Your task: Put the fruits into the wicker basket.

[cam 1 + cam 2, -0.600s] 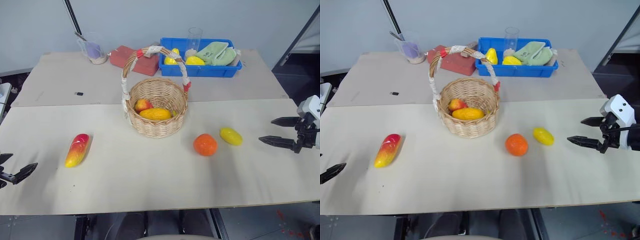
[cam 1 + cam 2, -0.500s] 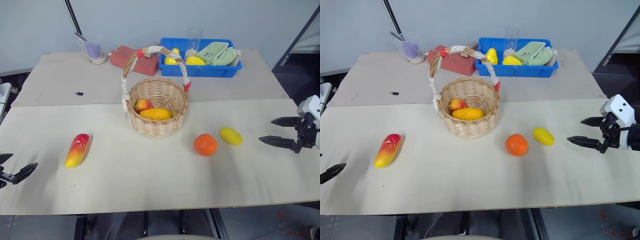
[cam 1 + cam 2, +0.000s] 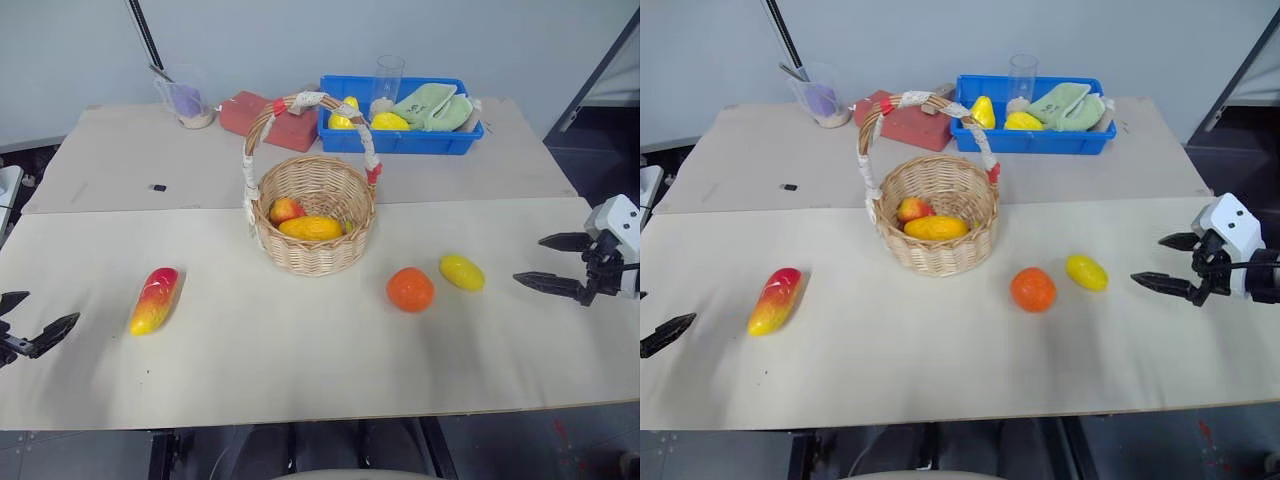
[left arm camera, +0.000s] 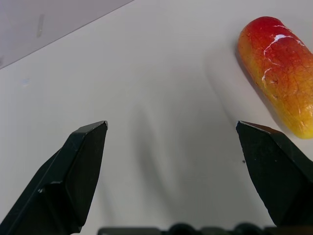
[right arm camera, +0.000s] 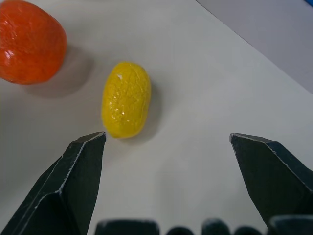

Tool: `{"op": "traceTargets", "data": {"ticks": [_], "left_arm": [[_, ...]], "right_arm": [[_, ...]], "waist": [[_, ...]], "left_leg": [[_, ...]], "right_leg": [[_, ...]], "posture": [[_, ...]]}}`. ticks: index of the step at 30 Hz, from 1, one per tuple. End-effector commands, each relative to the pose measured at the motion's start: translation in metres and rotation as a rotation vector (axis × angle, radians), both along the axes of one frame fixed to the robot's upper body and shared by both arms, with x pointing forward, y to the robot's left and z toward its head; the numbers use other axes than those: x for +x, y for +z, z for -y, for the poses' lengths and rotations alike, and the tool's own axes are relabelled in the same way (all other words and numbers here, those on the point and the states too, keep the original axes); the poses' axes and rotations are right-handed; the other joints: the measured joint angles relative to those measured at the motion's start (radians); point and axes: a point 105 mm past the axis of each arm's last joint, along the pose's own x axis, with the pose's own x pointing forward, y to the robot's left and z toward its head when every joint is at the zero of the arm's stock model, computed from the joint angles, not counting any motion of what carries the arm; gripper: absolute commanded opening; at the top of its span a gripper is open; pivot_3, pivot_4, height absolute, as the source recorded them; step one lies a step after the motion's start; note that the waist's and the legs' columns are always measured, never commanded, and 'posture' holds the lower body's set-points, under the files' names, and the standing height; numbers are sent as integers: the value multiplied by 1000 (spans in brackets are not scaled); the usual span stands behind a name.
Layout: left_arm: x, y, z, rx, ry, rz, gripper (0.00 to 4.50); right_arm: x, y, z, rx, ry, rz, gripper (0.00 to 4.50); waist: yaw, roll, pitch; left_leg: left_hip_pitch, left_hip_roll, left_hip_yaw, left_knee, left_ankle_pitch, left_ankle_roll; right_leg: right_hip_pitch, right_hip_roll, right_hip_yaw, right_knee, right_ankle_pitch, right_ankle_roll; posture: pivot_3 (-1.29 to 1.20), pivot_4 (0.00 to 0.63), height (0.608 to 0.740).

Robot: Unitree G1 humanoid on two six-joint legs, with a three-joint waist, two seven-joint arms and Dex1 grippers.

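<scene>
The wicker basket [image 3: 312, 262] stands mid-table and holds a red-yellow fruit and a yellow-orange one. A red-to-yellow mango [image 3: 154, 300] lies on the table to its left. An orange [image 3: 410, 289] and a small yellow oval [image 3: 462, 272] lie to its right. My left gripper [image 3: 52, 306] is open and empty at the table's left edge, a short way from the mango [image 4: 279, 98]. My right gripper [image 3: 528, 260] is open and empty at the right. It points at the yellow oval [image 5: 125, 99], with the orange [image 5: 30, 41] beyond.
At the back, a blue tray [image 3: 400, 142] holds yellow fruits and a green cloth. A red block [image 3: 240, 110], a clear cup [image 3: 188, 100] and a glass [image 3: 388, 75] stand near it. A small black item [image 3: 158, 187] lies at the back left.
The left gripper has crept slightly up toward the mango. The right gripper has edged a little toward the yellow oval. The fruits and basket have not moved.
</scene>
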Motion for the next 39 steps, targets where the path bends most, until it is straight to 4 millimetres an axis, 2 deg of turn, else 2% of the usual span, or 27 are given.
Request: {"op": "traceTargets", "data": {"ticks": [1,3,6,9,14,19,29,32,34,35,36,37,39], "left_arm": [[-1,16,0,-21,-14,55,4500],[-2,13,1,14,-21,30,4500],[5,18,19,-74,-37,86,4500],[12,18,46,-199,-71,115,4500],[26,9,77,-316,-53,124,4500],[46,-16,89,-334,24,93,4500],[64,-49,99,-339,102,25,4500],[66,-52,99,-332,104,22,3694],[66,-54,99,-332,103,20,2813],[66,-54,99,-333,101,18,2140],[66,-54,100,-334,95,14,1790],[65,-54,102,-339,77,10,1611],[63,-52,109,-341,27,9,1596]], "right_arm": [[2,12,-4,-4,27,69,4485],[2,13,-8,12,51,72,4485],[-2,20,-24,80,117,42,4485],[-12,34,-53,144,236,7,4485],[-26,55,-100,202,410,2,4485],[-28,73,-137,200,562,62,4485],[-30,89,-168,202,718,111,4485],[-30,89,-172,203,734,118,4500],[-30,89,-173,203,736,121,4500],[-30,90,-173,203,736,121,4500],[-30,90,-173,204,737,124,4500],[-31,90,-174,206,740,129,4500],[-32,91,-175,208,745,136,4500]], "waist": [[0,0,0],[0,0,0],[1,0,0],[0,0,0],[1,0,0],[1,0,0],[7,-1,0],[7,-1,0],[8,-1,0],[8,-1,0],[9,-1,0],[10,-1,0],[10,-1,0]], "left_leg": [[0,0,0,0,0,0],[0,0,0,0,0,0],[0,0,0,0,0,0],[0,0,0,0,0,0],[0,0,-2,0,0,0],[1,-1,-1,0,0,-1],[-1,-2,-2,0,1,-1],[-2,-2,-2,0,1,-2],[-2,-2,-2,0,1,-2],[-2,-2,-2,0,1,-2],[-2,-2,-2,0,1,-2],[-2,-2,-2,0,1,-2],[-2,-2,-2,0,1,-2]], "right_leg": [[0,0,0,0,0,0],[0,1,0,0,0,0],[0,2,0,0,0,0],[0,1,0,1,0,0],[1,2,0,1,0,0],[1,5,0,1,0,0],[-1,6,-1,2,0,1],[-1,6,-1,2,0,0],[-1,6,-1,2,0,0],[-1,6,-1,2,0,0],[-1,5,-1,2,0,0],[-1,5,-1,2,0,0],[-1,5,-1,2,0,0]], "posture": [[0,150,740],[0,150,740],[0,150,740],[0,150,740],[0,150,740],[0,150,740],[0,150,740],[0,150,740],[0,150,740],[0,150,740],[0,150,740],[0,150,740],[0,150,740]]}}
